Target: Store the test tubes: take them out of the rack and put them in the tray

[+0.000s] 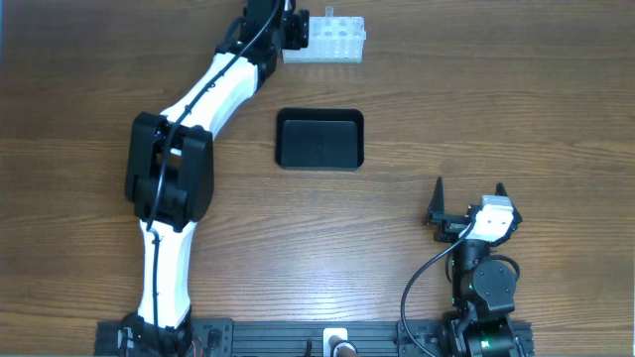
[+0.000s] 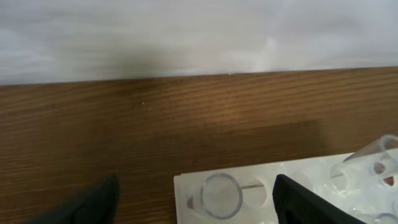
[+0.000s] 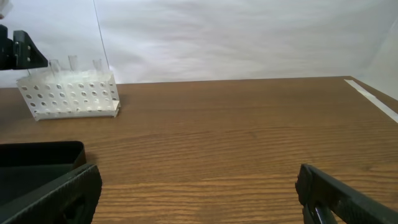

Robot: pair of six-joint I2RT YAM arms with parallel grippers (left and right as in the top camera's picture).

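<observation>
I see left hand (image 2: pixel 196 190) spread at one end of the rack (image 1: pixel 335 40) | right hand (image 1: pixel 467 188) spread, near its base | tray (image 1: pixel 319 139) between rack and right hand

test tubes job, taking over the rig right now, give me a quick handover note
Left gripper: open, at the end of the rack, straddling a corner tube, not shut on it.
Right gripper: open, empty, raised near its base.
Tray: empty, mid-table.
Done: no tubes in the tray.
Left: move every tube from rack to tray.
</observation>
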